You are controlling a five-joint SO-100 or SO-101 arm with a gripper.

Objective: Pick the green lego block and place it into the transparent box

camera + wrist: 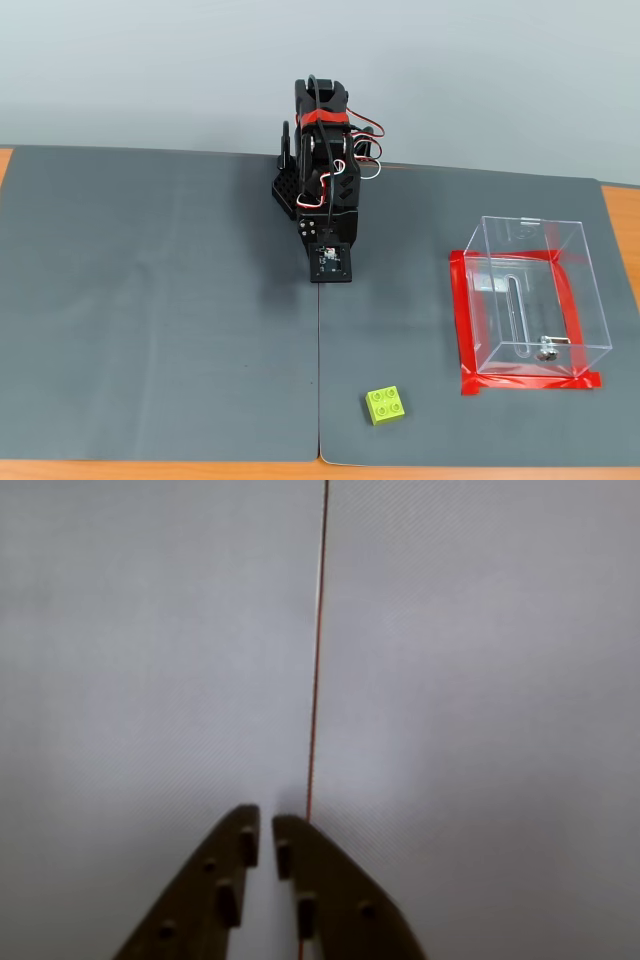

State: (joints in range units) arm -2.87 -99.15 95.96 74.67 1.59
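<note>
The green lego block (385,405) lies on the grey mat near the front edge, right of the mat seam. The transparent box (590,300) stands open-topped at the right, inside a red tape frame (462,330). The black arm (325,170) is folded at the back centre, its wrist pointing down at the mat, well behind the block and left of the box. In the wrist view my gripper (266,820) is shut, with the dark fingertips almost touching and nothing between them. Neither block nor box shows in the wrist view.
Two grey mats meet at a seam (319,380), which shows in the wrist view as a thin line (315,680) running up from the right fingertip. Orange table edge (620,215) shows at the right, and a pale wall stands behind.
</note>
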